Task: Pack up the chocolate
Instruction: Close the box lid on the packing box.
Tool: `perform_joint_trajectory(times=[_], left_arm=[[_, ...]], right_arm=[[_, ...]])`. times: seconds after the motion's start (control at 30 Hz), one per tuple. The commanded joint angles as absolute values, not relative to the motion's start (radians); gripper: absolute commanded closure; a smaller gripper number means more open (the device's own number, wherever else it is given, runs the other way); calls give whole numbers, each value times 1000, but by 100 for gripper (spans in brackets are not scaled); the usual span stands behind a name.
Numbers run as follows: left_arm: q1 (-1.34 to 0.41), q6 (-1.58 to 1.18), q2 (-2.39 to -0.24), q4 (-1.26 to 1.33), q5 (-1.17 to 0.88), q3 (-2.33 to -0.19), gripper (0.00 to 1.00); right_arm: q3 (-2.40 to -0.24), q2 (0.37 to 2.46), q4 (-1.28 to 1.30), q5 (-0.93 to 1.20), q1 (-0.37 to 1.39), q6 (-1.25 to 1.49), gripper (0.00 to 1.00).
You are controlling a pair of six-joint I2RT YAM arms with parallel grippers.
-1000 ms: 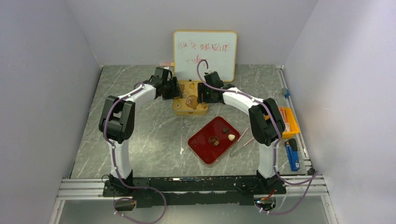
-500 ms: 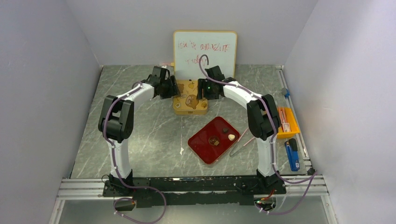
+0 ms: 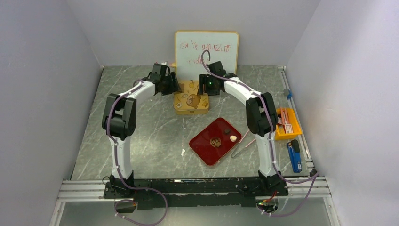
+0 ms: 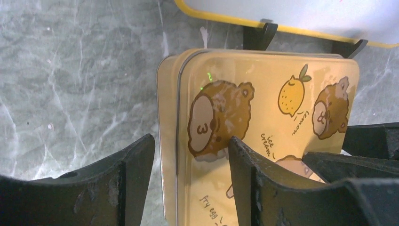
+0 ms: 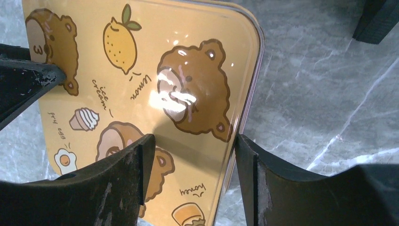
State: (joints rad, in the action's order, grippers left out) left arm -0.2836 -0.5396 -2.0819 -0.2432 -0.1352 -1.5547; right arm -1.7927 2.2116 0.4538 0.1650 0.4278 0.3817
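Count: two pincers; three chocolate pieces in view, a dark piece (image 3: 227, 131), a cream piece (image 3: 233, 138) and a brown piece (image 3: 216, 141); one yellow tin (image 3: 191, 106); one red tray (image 3: 205, 151); one pair of pink tweezers (image 3: 244, 144); one whiteboard (image 3: 206, 47).
Left pincer (image 4: 190, 155): part open and holding nothing. It straddles one side edge of the tin, with one finger above the printed lid and the other above the bare tabletop (image 4: 70, 70).
Right pincer (image 5: 193, 146): part open and empty. It straddles the opposite side edge of the tin in the same way. Whether either pincer's fingers touch the lid cannot be told.
Chocolate's place: all three pieces lie on the red tray, back toward the arm bases from both pincers and well apart from them. They are nearer the right pincer than the left.
Order from the pincers: the dark and brown pieces are closest, then the cream piece.
Pointing and long axis: the pieces are too small to tell.
Tweezers: just beside the tray, on the right pincer's side.
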Motion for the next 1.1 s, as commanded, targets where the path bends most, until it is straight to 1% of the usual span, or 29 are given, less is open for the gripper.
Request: perform_joint_trajectory(times=[0.0, 0.73, 1.07], left_arm=[[-270, -525, -2137, -273, -107, -1586, 37], [-236, -537, -2277, -273, -141, -1746, 37], [-236, -528, -2297, -286, -171, -1680, 42]], right_arm=[[-1839, 2304, 515, 99, 413, 338, 35], [-2018, 2439, 535, 111, 378, 346, 34], [-2016, 2475, 552, 112, 378, 345, 34]])
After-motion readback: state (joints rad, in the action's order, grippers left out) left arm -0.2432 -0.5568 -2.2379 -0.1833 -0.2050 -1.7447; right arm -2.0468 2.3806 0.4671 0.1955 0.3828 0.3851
